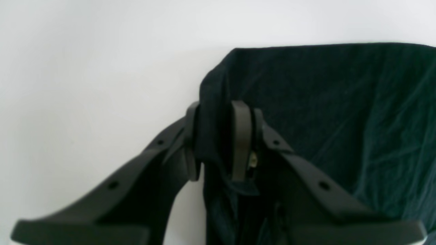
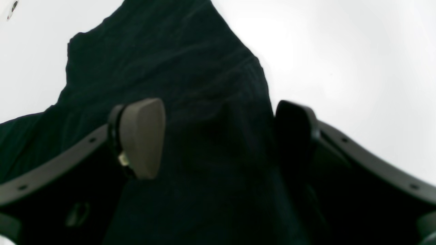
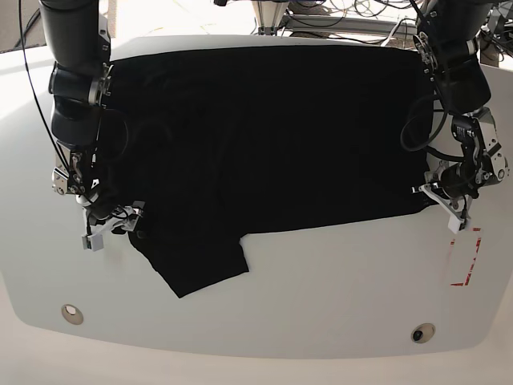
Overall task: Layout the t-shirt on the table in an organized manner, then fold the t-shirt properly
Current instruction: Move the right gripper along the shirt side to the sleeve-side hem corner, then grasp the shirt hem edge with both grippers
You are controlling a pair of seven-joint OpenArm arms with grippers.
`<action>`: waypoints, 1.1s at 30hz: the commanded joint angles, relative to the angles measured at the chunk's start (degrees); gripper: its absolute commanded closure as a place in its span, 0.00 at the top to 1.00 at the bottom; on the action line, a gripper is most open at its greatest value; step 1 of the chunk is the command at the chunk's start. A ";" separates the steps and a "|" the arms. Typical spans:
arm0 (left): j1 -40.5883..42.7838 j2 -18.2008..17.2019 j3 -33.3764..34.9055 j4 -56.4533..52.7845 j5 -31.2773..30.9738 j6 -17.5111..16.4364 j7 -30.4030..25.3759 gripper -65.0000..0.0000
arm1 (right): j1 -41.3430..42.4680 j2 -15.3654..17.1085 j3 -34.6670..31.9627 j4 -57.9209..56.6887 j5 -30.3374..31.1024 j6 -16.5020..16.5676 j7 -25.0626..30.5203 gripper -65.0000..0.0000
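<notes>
Both jaws astride t-shirt (image 3: 264, 136) edges

Light is bright and even, seemingly from overhead and from beyond the 12 o'clock edge of the base view, where the background is washed out. The glossy white table (image 3: 321, 273) glares strongly; in both wrist views it blows out to near-featureless white, brightest toward 1 o'clock in the right wrist view. The t-shirt (image 3: 272, 136) reads as a flat black mass with folds barely visible, perhaps underexposed. Both wrist pictures are soft and blurred, the near gripper parts at 6 o'clock darkest and least sharp. The base view is sharper, with wide-angle bending of the table rim at 5 and 7 o'clock. Shadows are faint and soft.
</notes>
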 commanded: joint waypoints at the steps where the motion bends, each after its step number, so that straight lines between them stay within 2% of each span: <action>1: -1.59 -1.09 -0.07 1.03 -0.81 -0.28 -0.80 0.18 | 1.35 -0.42 0.00 0.45 0.59 0.54 0.03 0.75; 3: -1.59 -1.09 -0.07 1.03 -0.81 -0.28 -0.80 0.18 | 1.35 -0.59 0.00 0.45 0.59 0.54 0.03 0.72; 5: -1.59 -1.09 -0.07 1.03 -0.81 -0.28 -0.80 0.18 | 1.35 -0.68 0.00 0.45 0.59 0.54 0.03 0.65; 7: -1.59 -1.09 -0.07 1.03 -0.81 -0.28 -0.80 0.18 | 1.35 -0.77 0.00 0.45 0.59 0.54 0.03 0.55; 9: -1.50 -1.09 -0.07 1.03 -0.81 -0.28 -0.80 0.18 | 1.35 -0.77 0.00 0.45 0.59 0.54 0.03 0.39; 10: -1.50 -1.09 -0.07 1.03 -0.81 -0.28 -0.80 0.18 | 1.35 -0.77 0.00 0.45 0.59 0.54 0.03 0.36; 11: -1.50 -1.09 -0.07 1.03 -0.81 -0.28 -0.80 0.18 | 1.35 -0.77 0.00 0.54 0.59 0.54 0.03 0.28; 13: -1.50 -1.09 -0.07 1.03 -0.81 -0.28 -0.80 0.18 | 1.35 -0.77 0.00 0.54 0.59 0.54 0.03 0.21; 23: -1.50 -1.09 -0.07 1.03 -0.54 -0.28 -0.80 0.18 | 1.44 0.64 0.00 0.98 0.59 0.54 -0.06 0.00; 26: -1.50 -1.09 -0.07 1.03 -0.72 -0.54 -0.80 0.18 | 1.35 1.16 0.00 3.35 0.59 0.54 -1.29 0.00; 29: -1.50 -1.18 -0.07 1.03 -0.72 -2.83 -0.72 0.18 | 0.47 1.34 0.00 6.43 0.59 0.54 -4.02 0.00; 33: -1.94 -1.88 -0.16 1.12 -0.90 -6.26 2.18 0.18 | -1.63 1.43 0.09 13.64 0.59 0.54 -7.09 0.00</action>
